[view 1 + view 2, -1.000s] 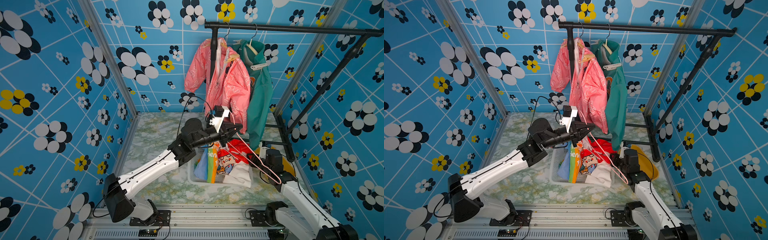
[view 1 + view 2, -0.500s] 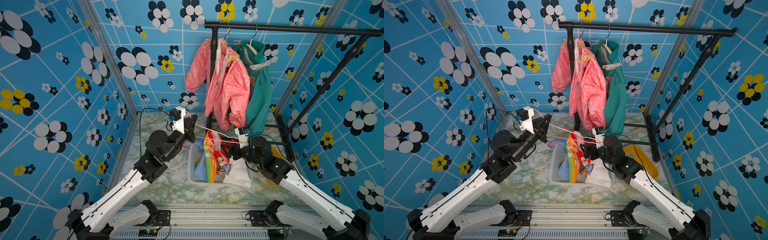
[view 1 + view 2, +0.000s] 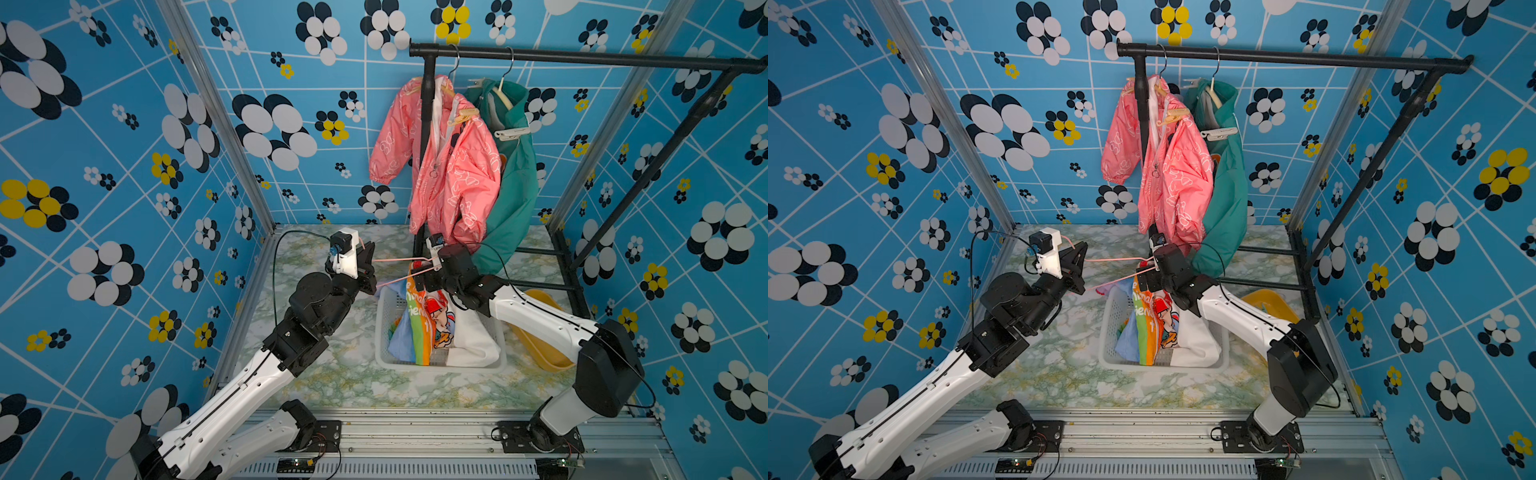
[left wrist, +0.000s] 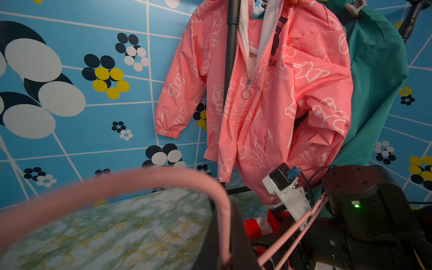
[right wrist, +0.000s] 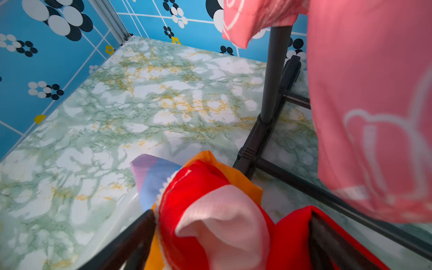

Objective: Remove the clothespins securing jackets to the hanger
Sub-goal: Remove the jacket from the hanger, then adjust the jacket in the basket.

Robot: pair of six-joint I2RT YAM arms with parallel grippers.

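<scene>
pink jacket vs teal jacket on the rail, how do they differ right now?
Look: the pink jacket is glossy with white bear outlines; the teal jacket is plain.
Pins: a tan clothespin clips the pink jacket's shoulder, a whitish-grey clothespin the teal jacket's.
Place: the pink jacket hangs at the upright post, the teal jacket further along.
Both hang from the black rail, still pinned.

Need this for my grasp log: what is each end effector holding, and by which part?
The left end effector is shut on the pink hanger at its curved end; the right end effector is open, holding nothing.
</scene>
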